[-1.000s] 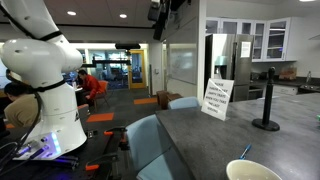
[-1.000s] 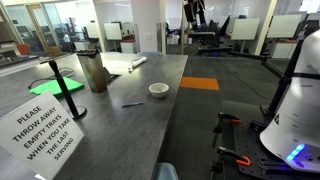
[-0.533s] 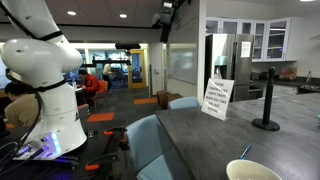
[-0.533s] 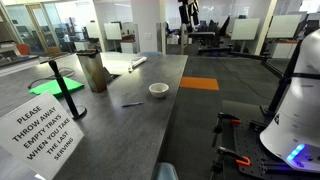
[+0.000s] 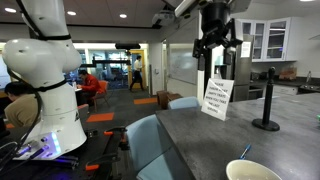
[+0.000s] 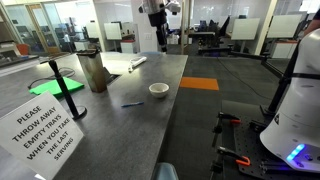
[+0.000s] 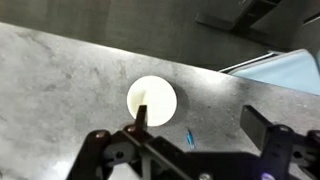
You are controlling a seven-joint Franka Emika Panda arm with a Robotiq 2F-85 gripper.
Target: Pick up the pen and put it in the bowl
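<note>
The bowl [image 6: 159, 90] is a cream-white round bowl on the grey table; it also shows in an exterior view [image 5: 252, 171] and in the wrist view [image 7: 151, 101]. The pen [image 6: 132, 104] is a thin, short bluish stick lying on the table a little apart from the bowl; the wrist view shows it [image 7: 189, 139] beside the bowl. My gripper [image 5: 215, 42] hangs high above the table, open and empty. It shows in both exterior views [image 6: 160, 42]. In the wrist view its fingers [image 7: 198, 118] frame the bowl and the pen far below.
A white sign [image 6: 40, 125] stands on the table; it also appears in an exterior view [image 5: 217, 98]. A black post with a round base [image 5: 267, 100] and a brown container [image 6: 95, 72] stand on the table. Blue chairs [image 5: 155, 145] line the table's edge.
The arm has swung in from the top of the frames and come lower, so the gripper now hangs over the table. The bowl and the pen have not moved.
</note>
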